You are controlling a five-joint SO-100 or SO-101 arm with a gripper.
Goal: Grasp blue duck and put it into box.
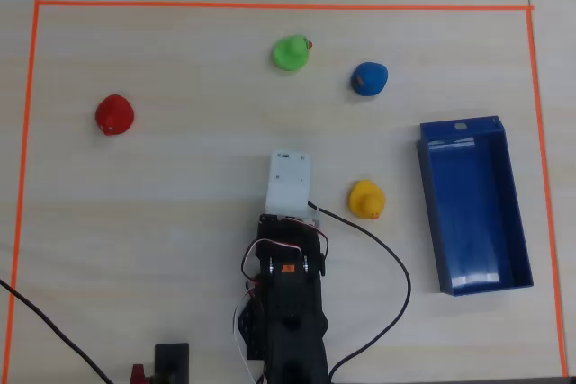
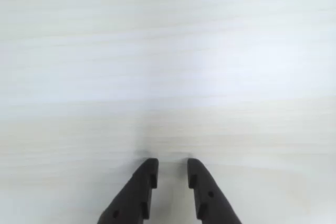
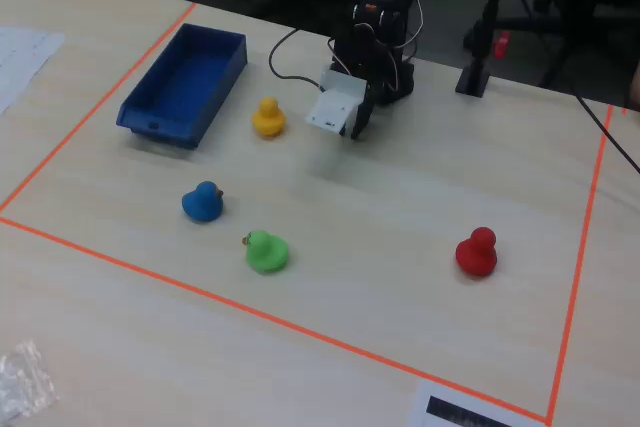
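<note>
Gripper [image 2: 172, 171] shows up at the bottom of the wrist view as two dark fingers [image 2: 137, 192] with only a narrow gap between them and nothing held, just bare pale wood table [image 2: 168, 51] in front. So it's nearly closed and empty.

From the overhead view the arm [image 1: 288, 294] comes in from the bottom edge, folded up, with its white wrist block [image 1: 289, 182] around the middle of the taped-off area. The blue duck [image 1: 369, 79] sits well apart from it, up and to the right in that view, standing free on the table. Green duck [image 1: 291, 52] is near the blue one, to its left and a bit higher. Yellow duck [image 1: 366, 199] is the closest one to the arm, just right of the white block, between it and the box [image 1: 517, 222]. Red duck [image 1: 115, 114] is way off on the left side.

Box is the long dark-blue tray on the right of the overhead view, open top, looks empty inside. Blue duck is up-left of the box's upper end, near it but not touching.

In the fixed view everything's flipped: box [image 3: 140, 112] at upper left, blue duck [image 3: 203, 202] below it, toward the camera, and the arm [image 3: 375, 47] at the far side of the table. Orange tape [image 1: 270, 5] outlines the whole work area.
</note>
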